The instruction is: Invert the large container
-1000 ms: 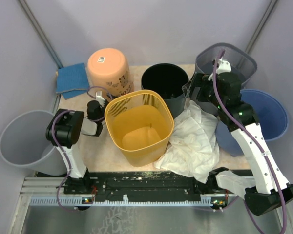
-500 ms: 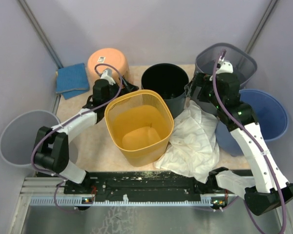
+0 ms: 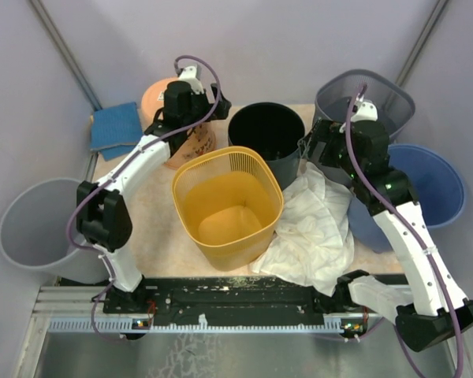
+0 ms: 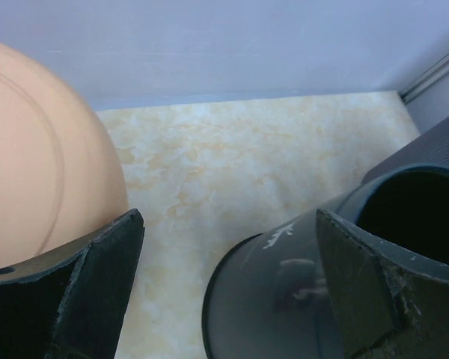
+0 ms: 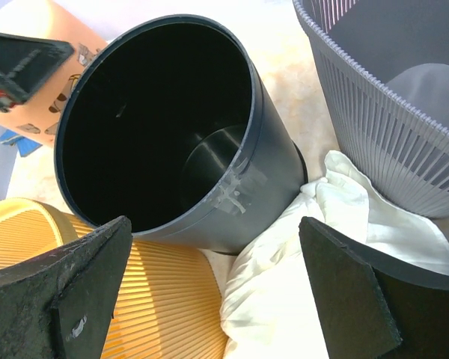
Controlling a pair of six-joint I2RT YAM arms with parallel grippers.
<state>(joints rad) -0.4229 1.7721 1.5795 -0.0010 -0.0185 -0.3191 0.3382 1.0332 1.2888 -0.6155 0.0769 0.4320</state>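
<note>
A tall black bin (image 3: pixel 266 142) stands upright and open in the middle back of the table; it also shows in the left wrist view (image 4: pixel 284 292) and the right wrist view (image 5: pixel 269 187). My left gripper (image 3: pixel 213 112) is open and empty at the bin's left rim, between the bin and an upside-down peach bucket (image 3: pixel 154 98); its view (image 4: pixel 228 217) shows the bin wall at the right finger. My right gripper (image 3: pixel 307 150) is open and empty at the bin's right side, its view (image 5: pixel 213 224) looking down into the bin.
A yellow ribbed basket (image 3: pixel 225 205) stands upright in front of the black bin. A white cloth (image 3: pixel 311 228) lies to its right. A grey mesh basket (image 3: pixel 378 90), a blue bin (image 3: pixel 437 185), a grey bin (image 3: pixel 31 228) and a blue cloth (image 3: pixel 114 126) ring the table.
My left arm swung from the front left up to the back, past the peach bucket, to the black bin's left rim. My right arm hardly moved.
</note>
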